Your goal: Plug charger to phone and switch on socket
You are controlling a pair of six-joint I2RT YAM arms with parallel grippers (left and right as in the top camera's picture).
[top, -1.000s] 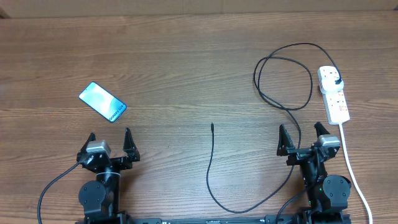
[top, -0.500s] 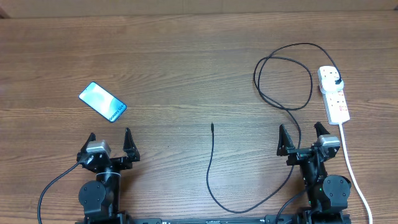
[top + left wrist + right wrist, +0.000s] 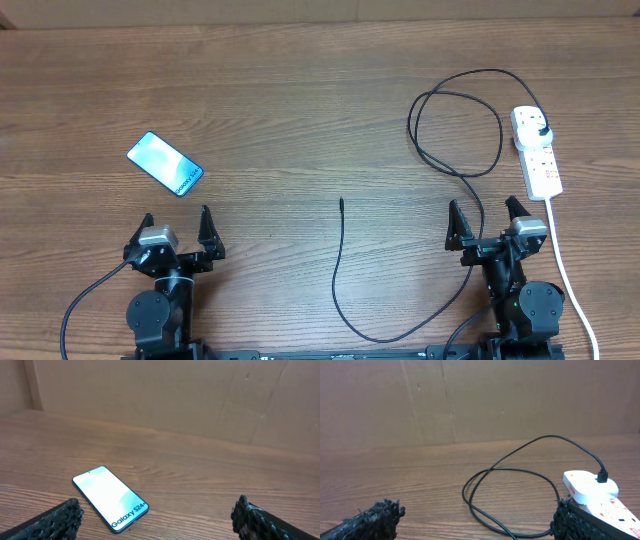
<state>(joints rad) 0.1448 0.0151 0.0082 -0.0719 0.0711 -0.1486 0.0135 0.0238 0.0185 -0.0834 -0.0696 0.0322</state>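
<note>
The left pincer (image 3: 177,220) and right pincer (image 3: 482,210) gape fully, empty, unmoved this past second. The slim cyan-screened phone (image 3: 165,164) lies at ten o'clock on the wooden desk (image 3: 300,90). The thin black charger cable (image 3: 341,250) has its tip at centre, and the white power strip (image 3: 538,155) lies at two o'clock. Task judged unstarted.

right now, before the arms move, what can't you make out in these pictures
Socket switches: too small overhead to read on or off; in the right wrist view the right finger and the frame edge hide most of the strip.
Phone: charging port too small to find in the left wrist view or overhead.
Charger: free tip too small overhead to tell the connector type.
White cord: far end cut off by the bottom edge overhead.
</note>
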